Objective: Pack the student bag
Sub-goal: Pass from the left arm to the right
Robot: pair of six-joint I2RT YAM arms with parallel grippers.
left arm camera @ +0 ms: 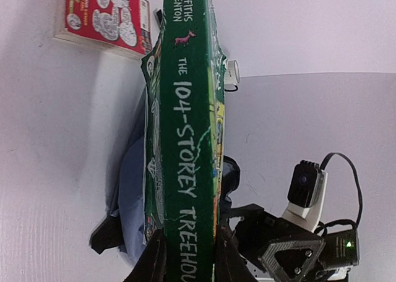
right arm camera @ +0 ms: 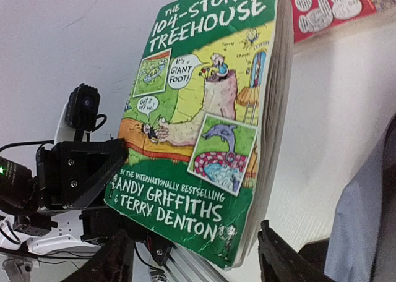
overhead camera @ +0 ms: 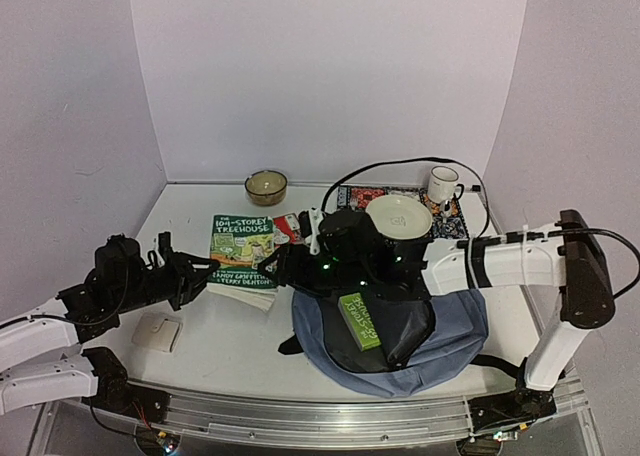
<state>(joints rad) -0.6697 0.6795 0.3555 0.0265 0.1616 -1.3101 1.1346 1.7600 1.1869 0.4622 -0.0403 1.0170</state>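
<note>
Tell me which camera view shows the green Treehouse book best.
The right wrist view: the green book fills the frame, with its cover title and authors readable. The left wrist view shows only its spine, pinched by the left gripper. The top view shows it small, with the cover facing up.

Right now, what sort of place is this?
Probably a robot lab cell: a white table boxed in by plain pale walls, a metal rail along its near edge, and staged props like the student bag and Treehouse book.
</note>
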